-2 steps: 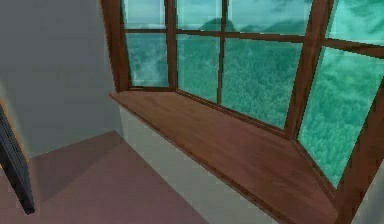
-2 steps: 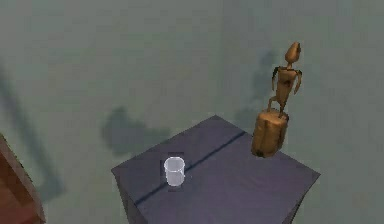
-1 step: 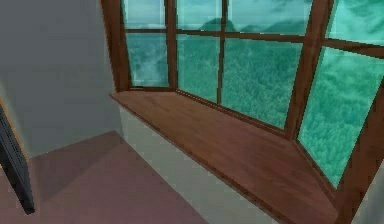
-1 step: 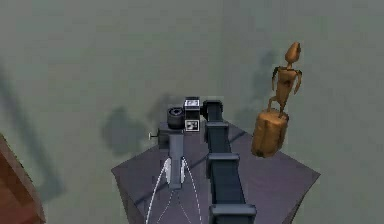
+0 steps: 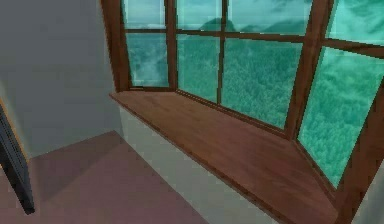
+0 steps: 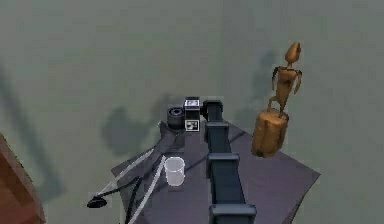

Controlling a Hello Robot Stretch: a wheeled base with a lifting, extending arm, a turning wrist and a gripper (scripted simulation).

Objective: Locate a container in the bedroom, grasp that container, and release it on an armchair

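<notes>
Grey walls surround a dark counter (image 6: 288,185); a wooden figurine (image 6: 271,130) stands on it beside the arm (image 6: 226,175); a clear cup-like container (image 6: 176,172) sits on the counter between arm and claw (image 6: 115,207); I cannot tell the claw's state or whether it holds anything; the forward view faces a wooden bay window (image 5: 220,62).

Bay window with brown wooden frame (image 5: 220,62) and green-tinted panes (image 5: 255,75) above a broad brown wooden sill (image 5: 215,135). Plain grey wall (image 5: 55,70) at left; reddish-brown floor (image 5: 100,185) below; dark narrow panel (image 5: 14,165) at left edge.
</notes>
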